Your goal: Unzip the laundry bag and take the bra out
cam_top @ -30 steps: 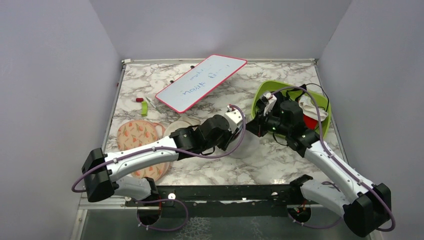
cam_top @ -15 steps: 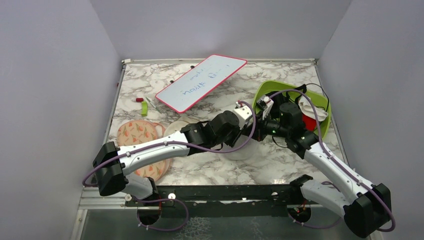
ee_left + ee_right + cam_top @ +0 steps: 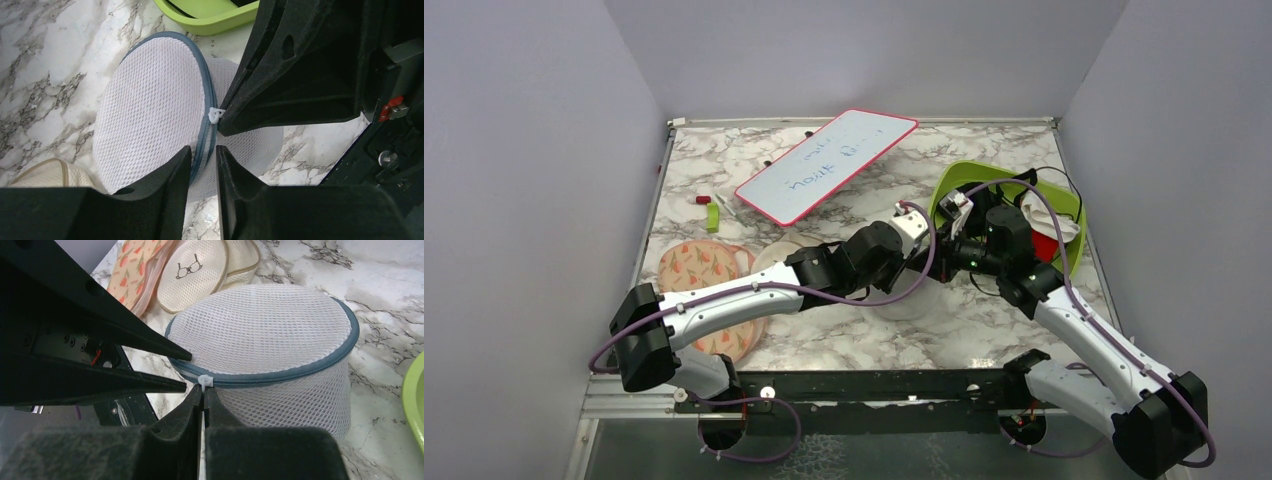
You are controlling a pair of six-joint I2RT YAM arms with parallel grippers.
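Plainly, the laundry bag (image 3: 260, 335) stood upright on the tabletop (image 3: 390, 295), just beside the green bowl (image 3: 210, 20). Its blue-grey zip (image 3: 300, 371) was closed along all of the rim that showed, so the unzipping had not begun. The bra could not be seen through the mesh in any view; presumably it was inside. You had the right fingers (image 3: 182, 415) pressed together on the small white zip pull (image 3: 205, 381), as far as the wrist view showed, coming at it low from the bag's side. That looked like the grip needed to drag the pull round the rim. You had the left fingers (image 3: 170, 185) astride the rim right next to that pull, one over the round face and one against the side wall. The narrow gap between them was filled by the zip seam, which they appeared to pinch. That hold made sense as an anchor, since a soft mesh drum would likely slide or crumple under a tug unless braced close by. The two pairs sat almost touching, so the first stretch of travel risked a bump. The beige pouch (image 3: 195, 275) and the floral pouch (image 3: 137, 262) lay near, on the left arm's side.
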